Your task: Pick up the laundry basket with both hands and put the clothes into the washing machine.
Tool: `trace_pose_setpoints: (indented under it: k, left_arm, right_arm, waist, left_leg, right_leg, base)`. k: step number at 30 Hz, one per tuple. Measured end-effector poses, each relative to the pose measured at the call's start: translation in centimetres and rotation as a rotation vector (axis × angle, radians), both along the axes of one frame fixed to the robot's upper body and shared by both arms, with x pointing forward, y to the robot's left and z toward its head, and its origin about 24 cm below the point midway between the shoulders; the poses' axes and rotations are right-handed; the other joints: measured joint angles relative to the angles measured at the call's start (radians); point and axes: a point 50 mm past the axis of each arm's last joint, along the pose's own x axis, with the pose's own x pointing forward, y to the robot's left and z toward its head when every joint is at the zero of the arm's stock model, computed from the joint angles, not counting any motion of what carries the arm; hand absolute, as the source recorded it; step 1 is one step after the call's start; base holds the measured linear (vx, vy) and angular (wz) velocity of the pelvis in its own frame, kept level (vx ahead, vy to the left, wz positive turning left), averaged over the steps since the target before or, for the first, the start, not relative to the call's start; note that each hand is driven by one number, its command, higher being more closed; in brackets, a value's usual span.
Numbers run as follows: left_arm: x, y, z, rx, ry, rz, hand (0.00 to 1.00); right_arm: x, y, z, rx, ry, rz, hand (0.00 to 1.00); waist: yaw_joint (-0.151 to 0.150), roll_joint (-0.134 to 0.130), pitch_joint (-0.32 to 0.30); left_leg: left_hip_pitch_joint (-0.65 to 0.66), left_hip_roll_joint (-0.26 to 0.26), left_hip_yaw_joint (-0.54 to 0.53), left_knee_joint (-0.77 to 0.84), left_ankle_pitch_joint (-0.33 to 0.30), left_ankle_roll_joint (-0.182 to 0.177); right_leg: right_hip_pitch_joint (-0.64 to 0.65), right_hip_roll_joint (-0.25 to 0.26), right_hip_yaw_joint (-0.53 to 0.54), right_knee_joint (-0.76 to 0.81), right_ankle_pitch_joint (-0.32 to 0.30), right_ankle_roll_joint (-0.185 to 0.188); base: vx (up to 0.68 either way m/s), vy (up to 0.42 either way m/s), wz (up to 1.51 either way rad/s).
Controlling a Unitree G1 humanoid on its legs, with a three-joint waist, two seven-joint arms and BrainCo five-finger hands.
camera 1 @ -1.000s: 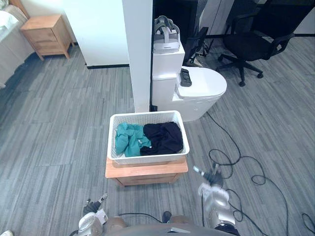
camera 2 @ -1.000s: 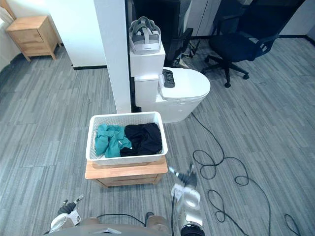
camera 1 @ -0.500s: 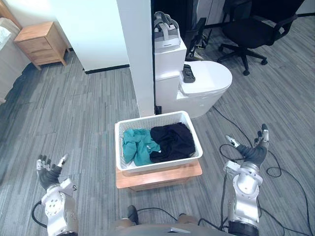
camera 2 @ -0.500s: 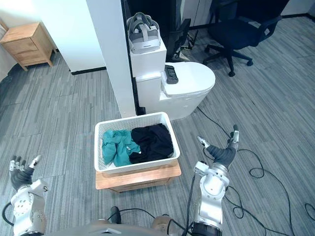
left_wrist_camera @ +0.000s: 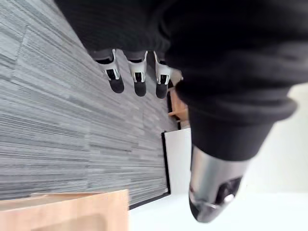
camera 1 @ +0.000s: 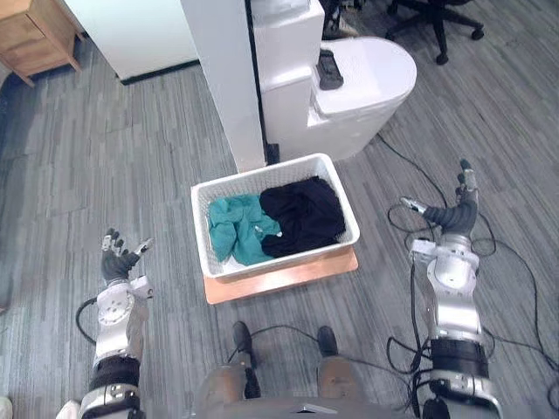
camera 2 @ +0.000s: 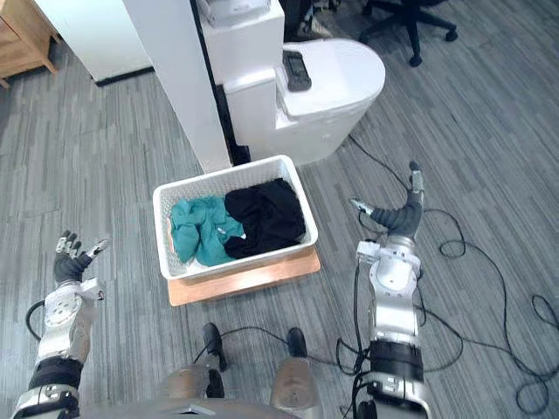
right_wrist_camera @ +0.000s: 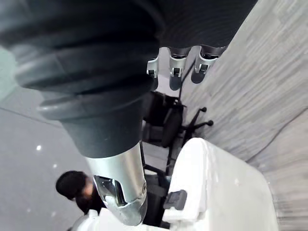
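Observation:
A white laundry basket (camera 1: pixel 203 202) stands on a low wooden stand (camera 1: pixel 288 276) in front of me. Inside lie a teal garment (camera 1: pixel 238 228) and a black garment (camera 1: pixel 302 211). My left hand (camera 1: pixel 116 261) is raised over the floor well to the left of the basket, its fingers spread, empty. My right hand (camera 1: pixel 452 215) is up to the right of the basket, also open and holding nothing. In the left wrist view my left hand's fingers (left_wrist_camera: pixel 136 79) point straight out over the floor. My right hand's fingers (right_wrist_camera: pixel 175 65) are straight in the right wrist view.
A white toilet with a dark remote (camera 1: pixel 329 70) on its lid stands behind the basket, beside a white pillar (camera 1: pixel 220 78). A wooden cabinet (camera 1: pixel 31 35) is at the far left, a black office chair (camera 1: pixel 437 10) at the far right. Black cables (camera 1: pixel 507 262) loop on the floor by my right arm.
The camera has tilted further down. Both hands have risen and moved closer to the basket's level, still open on either side of it. The basket has stayed put.

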Motion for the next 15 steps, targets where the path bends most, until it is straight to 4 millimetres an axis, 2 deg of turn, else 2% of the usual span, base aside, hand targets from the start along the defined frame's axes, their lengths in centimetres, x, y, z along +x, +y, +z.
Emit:
trace_pose_setpoints:
  k: [4,11,15]
  left_arm:
    - [1.9,-0.5,0.6,-0.006,0.003,-0.024,0.0]
    - [4.1,-1.0,1.9,0.027,-0.01,-0.056,0.0]
    - [5.2,-1.7,2.9,0.019,-0.046,-0.08,0.0]
  right_arm:
    - [1.9,0.1,1.3,0.004,-0.002,0.047,0.0]
    - [4.5,1.5,2.5,-0.029,0.022,0.123,0.0]
    - [5.3,2.4,3.5,-0.059,0.007,0.158,0.0]
  waist:
    - [-0.001,0.004,0.064]
    - [0.002,0.017,0.104]
    - [0.004,0.026,0.119]
  left_leg:
    - [-0.035,0.008,0.008,-0.001,0.021,-0.001]
    - [-0.083,0.023,0.014,-0.001,0.048,-0.016]
    - [-0.097,0.026,0.029,-0.002,0.052,-0.017]
  right_leg:
    - [-0.035,0.011,0.015,-0.017,0.032,-0.001]
    - [-0.093,0.024,0.029,-0.016,0.058,-0.009]
    - [-0.121,0.032,0.049,-0.014,0.068,-0.01]
  base:
    - [-0.09,-0.005,-0.12]
    - [-0.04,-0.008,-0.07]
    - [-0.02,-0.006,-0.14]
